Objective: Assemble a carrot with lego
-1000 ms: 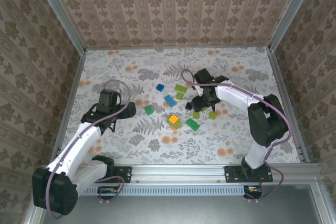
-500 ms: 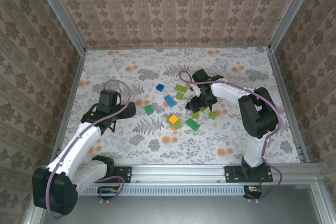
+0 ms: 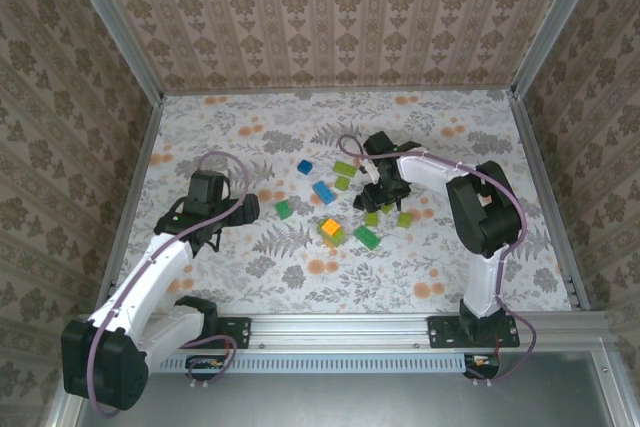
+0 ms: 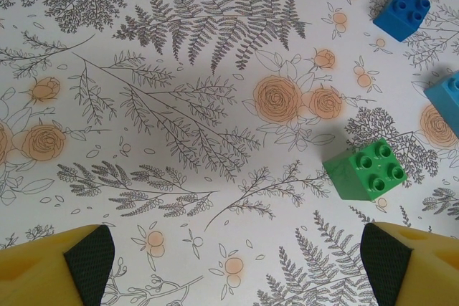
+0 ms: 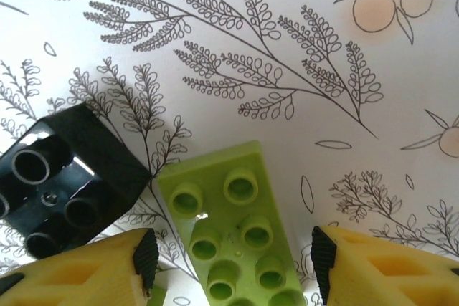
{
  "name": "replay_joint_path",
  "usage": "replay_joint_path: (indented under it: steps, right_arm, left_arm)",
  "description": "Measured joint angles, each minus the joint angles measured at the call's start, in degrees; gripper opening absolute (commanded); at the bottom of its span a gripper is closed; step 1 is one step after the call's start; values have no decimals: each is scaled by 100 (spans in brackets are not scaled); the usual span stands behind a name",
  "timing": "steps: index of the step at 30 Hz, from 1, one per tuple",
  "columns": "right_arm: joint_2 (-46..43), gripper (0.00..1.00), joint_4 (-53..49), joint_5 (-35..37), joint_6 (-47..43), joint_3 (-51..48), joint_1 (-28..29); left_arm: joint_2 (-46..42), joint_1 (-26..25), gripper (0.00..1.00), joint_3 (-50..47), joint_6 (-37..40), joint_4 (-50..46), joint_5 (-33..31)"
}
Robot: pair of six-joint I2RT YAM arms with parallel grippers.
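Note:
Loose lego lies mid-table: a blue brick (image 3: pixel 305 166), a light blue one (image 3: pixel 323 191), a dark green one (image 3: pixel 284 209), an orange brick on a green one (image 3: pixel 331 230) and several light green pieces. My right gripper (image 3: pixel 385 187) points down among them. In the right wrist view its jaws (image 5: pixel 234 257) straddle a long light green brick (image 5: pixel 229 238), with a gap on each side. A black brick (image 5: pixel 64 184) lies just left of it. My left gripper (image 4: pixel 238 266) stands wide open over bare table, with the dark green brick (image 4: pixel 364 170) ahead to its right.
The blue brick (image 4: pixel 401 12) and the edge of the light blue one (image 4: pixel 448 102) lie beyond the dark green brick in the left wrist view. Patterned walls with metal rails enclose the table (image 3: pixel 200 137). Its far left carries no bricks.
The right gripper has shifted slightly left and down over the light green brick, and its jaws have narrowed. The left arm has not moved.

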Motion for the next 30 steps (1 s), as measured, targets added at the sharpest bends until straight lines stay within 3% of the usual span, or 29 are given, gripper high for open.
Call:
replay_joint_path:
  steps: [16,24,30]
  right_arm:
    - [85,34,-28,170,24,74,-48]
    - [-46,32,-72,-31,271,70,-70]
    - [-1021,34,-345,-247,350,-13,177]
  left_arm:
    - [-11,0,92,0,0,0,39]
    - [-11,0,92,0,0,0,39]
    - [-11,0,92,0,0,0,37]
